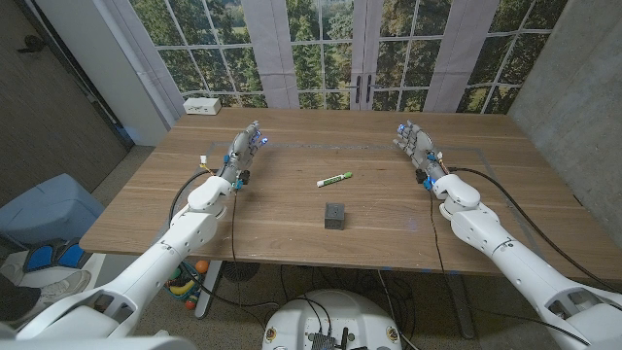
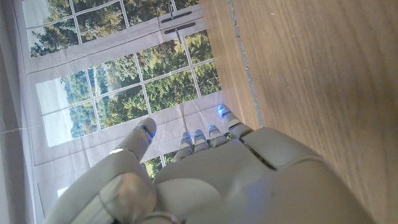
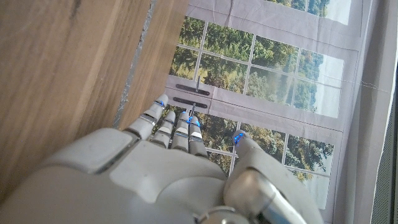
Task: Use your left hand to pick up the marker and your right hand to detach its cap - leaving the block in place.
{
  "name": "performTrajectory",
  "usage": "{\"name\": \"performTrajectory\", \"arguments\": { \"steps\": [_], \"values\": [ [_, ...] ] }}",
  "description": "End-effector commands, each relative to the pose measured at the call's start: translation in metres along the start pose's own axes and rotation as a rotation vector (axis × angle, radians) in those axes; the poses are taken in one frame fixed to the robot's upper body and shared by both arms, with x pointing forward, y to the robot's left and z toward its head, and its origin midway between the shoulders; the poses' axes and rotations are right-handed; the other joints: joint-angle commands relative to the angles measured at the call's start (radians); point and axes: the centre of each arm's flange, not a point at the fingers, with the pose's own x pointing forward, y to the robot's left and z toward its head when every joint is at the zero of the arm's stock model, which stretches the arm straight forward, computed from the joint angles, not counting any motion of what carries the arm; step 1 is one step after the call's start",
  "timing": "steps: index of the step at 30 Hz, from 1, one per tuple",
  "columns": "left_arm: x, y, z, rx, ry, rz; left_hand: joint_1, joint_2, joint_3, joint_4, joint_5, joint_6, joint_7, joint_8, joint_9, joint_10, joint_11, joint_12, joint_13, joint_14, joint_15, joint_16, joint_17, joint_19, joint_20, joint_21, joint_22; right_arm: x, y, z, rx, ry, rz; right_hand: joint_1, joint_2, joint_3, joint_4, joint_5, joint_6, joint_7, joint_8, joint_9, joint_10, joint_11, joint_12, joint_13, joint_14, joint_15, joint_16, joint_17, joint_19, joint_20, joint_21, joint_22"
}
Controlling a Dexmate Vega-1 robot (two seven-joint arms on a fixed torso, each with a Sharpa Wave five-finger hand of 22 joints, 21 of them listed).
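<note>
Your desk (image 1: pixel 292 209) is a broad slab of warm wood with long straight grain and a matte finish, its planks running side to side. Near its middle lies the marker (image 1: pixel 334 179), a slim white cylinder with a green cap at the end toward your right, resting flat and slightly slanted on the wood. Just nearer to you, apart from the marker, sits the block (image 1: pixel 334 215), a small dark grey cube with squared edges. At the far left corner of the desk rests a small white box (image 1: pixel 202 106) with a low rectangular shape. Your left hand (image 1: pixel 243 150) stands on the left side of the desk, well apart from the marker, its smooth pale grey shell catching the light and small blue lights glowing at the fingertips; it holds nothing, and the fingers (image 2: pixel 198 140) reach out straight and close together toward the windows, the thumb set a little aside. Your right hand (image 1: pixel 415 142) mirrors it on the right side, also well apart from the marker, with nothing in it, its fingers (image 3: pixel 179 129) extended side by side with the thumb splayed off. Both forearms are rounded white casings with black cables trailing along them to the wrists.
</note>
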Motion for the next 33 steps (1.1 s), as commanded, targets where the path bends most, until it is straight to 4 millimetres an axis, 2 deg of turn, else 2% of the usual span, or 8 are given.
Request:
{"name": "performTrajectory", "arguments": {
  "steps": [1,8,10,12,16,20,23,33],
  "values": [
    [0.002,0.001,0.004,0.028,-0.006,-0.005,0.009,0.045,0.006,-0.001,0.007,-0.008,-0.003,0.008,0.001,-0.002,-0.004,0.008,0.003,-0.009,-0.025,0.008,0.001,0.002,-0.024,0.004,0.004,0.003,0.002,-0.003,0.000,0.000,0.002,0.006,0.027,0.005,-0.003,0.006,0.005,-0.002,0.007,0.002,0.006,-0.001,0.005,0.005,0.006,-0.035,0.004,0.003,0.010,-0.036,0.004,0.004],
    [0.004,-0.002,0.008,0.074,-0.017,-0.005,0.010,0.033,0.001,-0.010,0.003,0.003,-0.012,0.013,0.001,0.009,-0.006,0.013,0.002,-0.004,-0.031,0.009,-0.002,0.010,-0.022,0.004,0.004,0.003,0.003,-0.001,-0.006,-0.005,-0.002,0.009,0.023,0.007,-0.008,0.006,0.005,-0.001,0.008,0.002,0.006,0.001,0.006,0.004,0.008,-0.028,0.003,0.000,0.010,-0.033,0.002,0.003],
    [0.005,-0.003,0.012,0.107,-0.025,-0.009,0.011,0.007,-0.013,-0.034,-0.003,0.015,-0.027,0.017,0.001,0.016,-0.016,0.015,0.002,0.011,-0.031,0.011,-0.006,0.026,-0.004,0.004,0.003,0.002,0.002,0.000,-0.008,-0.004,-0.004,0.012,0.019,0.007,-0.014,0.005,0.005,0.000,0.009,0.002,0.009,0.006,0.008,0.004,0.015,-0.020,0.004,-0.002,0.013,-0.021,0.001,0.004],
    [0.006,-0.005,0.016,0.152,-0.032,-0.013,0.014,-0.013,-0.025,-0.066,-0.009,0.033,-0.063,0.020,0.001,0.025,-0.018,0.018,0.001,0.035,-0.023,0.013,-0.008,0.045,0.017,0.004,0.003,0.000,0.002,0.000,-0.005,-0.004,-0.008,0.012,0.016,0.006,-0.016,0.005,0.005,0.001,0.009,0.002,0.011,0.010,0.009,0.004,0.020,-0.013,0.006,-0.003,0.016,-0.017,0.001,0.004],
    [0.008,-0.009,0.023,0.234,-0.036,-0.020,0.013,-0.037,-0.043,-0.100,-0.013,0.055,-0.083,0.021,0.001,0.041,-0.011,0.022,0.002,0.063,-0.012,0.016,-0.008,0.061,0.043,0.001,0.004,-0.002,0.001,-0.001,-0.008,-0.005,-0.010,0.012,0.014,0.005,-0.019,0.004,0.008,0.003,0.011,0.002,0.013,0.012,0.010,0.004,0.026,-0.010,0.007,-0.004,0.019,-0.013,0.001,0.004],
    [0.008,-0.013,0.031,0.313,-0.048,-0.009,0.012,-0.048,-0.055,-0.127,-0.014,0.082,-0.081,0.025,0.002,0.061,0.001,0.026,0.002,0.097,0.016,0.020,-0.006,0.079,0.079,0.001,0.006,-0.004,0.001,-0.002,-0.007,-0.006,-0.013,0.013,0.012,0.004,-0.021,0.003,0.010,0.005,0.012,0.002,0.013,0.013,0.011,0.004,0.027,-0.010,0.007,-0.005,0.022,-0.010,0.001,0.004],
    [0.008,-0.016,0.036,0.361,-0.058,-0.006,0.012,-0.051,-0.058,-0.140,-0.014,0.094,-0.080,0.026,0.003,0.076,0.002,0.029,0.003,0.122,0.024,0.024,-0.006,0.087,0.095,0.000,0.007,-0.005,0.001,-0.002,-0.001,-0.005,-0.018,0.013,0.012,0.004,-0.022,0.003,0.011,0.006,0.012,0.002,0.014,0.013,0.011,0.004,0.029,-0.009,0.008,-0.005,0.023,-0.009,0.000,0.004],
    [0.006,-0.030,0.056,0.518,-0.095,-0.018,0.014,-0.057,-0.063,-0.161,-0.015,0.113,-0.077,0.027,0.004,0.102,0.006,0.035,0.004,0.159,0.028,0.028,-0.004,0.086,0.105,-0.006,0.009,-0.004,0.000,-0.002,0.000,-0.012,-0.010,0.013,0.012,0.004,-0.025,0.002,0.014,0.006,0.014,0.002,0.016,0.014,0.012,0.004,0.031,-0.010,0.008,-0.006,0.024,-0.008,-0.001,0.004]
  ]
}}
